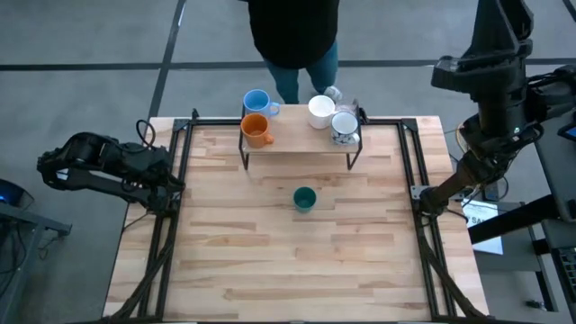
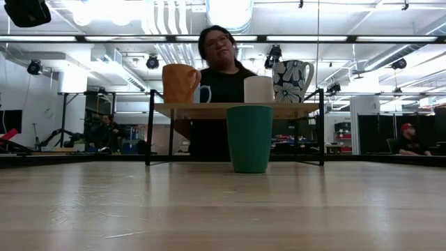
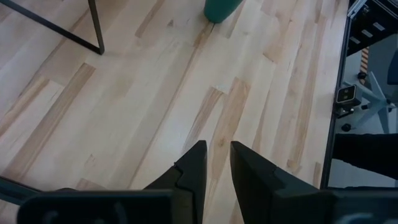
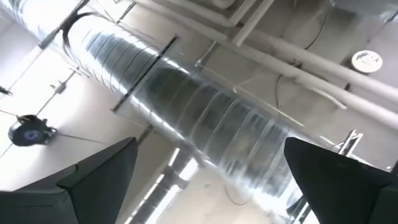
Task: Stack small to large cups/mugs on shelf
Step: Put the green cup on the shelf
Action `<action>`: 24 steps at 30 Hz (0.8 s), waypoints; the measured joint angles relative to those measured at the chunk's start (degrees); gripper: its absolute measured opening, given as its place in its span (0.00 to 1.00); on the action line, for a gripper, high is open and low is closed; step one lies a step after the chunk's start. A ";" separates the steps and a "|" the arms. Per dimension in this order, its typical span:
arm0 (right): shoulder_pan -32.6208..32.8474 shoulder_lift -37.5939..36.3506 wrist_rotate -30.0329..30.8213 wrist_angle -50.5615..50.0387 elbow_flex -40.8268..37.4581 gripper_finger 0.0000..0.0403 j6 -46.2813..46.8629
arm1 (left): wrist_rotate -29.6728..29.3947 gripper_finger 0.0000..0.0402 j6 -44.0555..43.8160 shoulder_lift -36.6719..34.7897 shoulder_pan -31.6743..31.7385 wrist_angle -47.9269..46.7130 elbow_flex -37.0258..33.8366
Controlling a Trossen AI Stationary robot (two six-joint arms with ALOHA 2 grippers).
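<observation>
The shelf (image 1: 297,146) stands at the table's far middle on thin black legs. It carries a light blue mug (image 1: 256,101), an orange mug (image 1: 257,131), a white mug (image 1: 321,110) and a flower-patterned mug (image 1: 345,127). A dark green cup (image 1: 304,199) stands upright on the tabletop just in front of the shelf (image 2: 209,109), also seen in the low view (image 2: 249,138). My left gripper (image 3: 216,163) rests folded back at the table's left edge, its fingers a narrow gap apart with nothing between. My right gripper (image 4: 211,180) is raised high off the table's right side, pointing at the ceiling, open and holding nothing.
A person in a dark top (image 1: 292,36) stands right behind the shelf at the table's far edge. Black frame rails (image 1: 414,171) run along both table sides. The wide wooden tabletop (image 1: 297,261) lies bare in front of the green cup.
</observation>
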 joint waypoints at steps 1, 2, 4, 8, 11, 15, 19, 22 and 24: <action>0.00 -0.04 0.18 0.06 0.00 0.99 0.33 | 0.00 0.14 0.00 0.00 -0.01 0.00 0.00; -0.01 -0.10 0.27 0.06 0.00 0.99 0.85 | 0.02 0.14 0.00 0.00 0.00 0.01 0.00; -0.02 -0.17 0.32 0.06 0.00 0.99 1.72 | 0.05 0.14 0.01 0.00 0.00 0.00 -0.02; -0.02 -0.53 0.23 0.11 0.00 0.99 -0.34 | 0.08 0.14 0.02 0.11 -0.01 0.02 0.00; -0.02 -0.78 0.13 0.11 0.02 0.99 -14.68 | 0.08 0.14 0.00 0.11 -0.01 0.01 -0.02; -0.01 -0.70 0.13 -0.06 0.02 0.99 -53.28 | 0.08 0.14 -1.33 0.11 0.01 0.02 -0.02; -0.01 -0.68 0.13 -0.32 -0.03 0.99 -92.38 | 0.10 0.14 -1.38 0.05 -0.01 0.02 -0.02; -0.02 -0.70 0.15 -0.78 -0.15 0.99 -115.56 | 0.21 0.14 -1.40 0.09 0.01 0.02 -0.02; -0.02 -0.68 0.23 -1.66 -0.15 0.99 -125.00 | 0.23 0.14 -1.40 0.08 -0.01 0.02 -0.02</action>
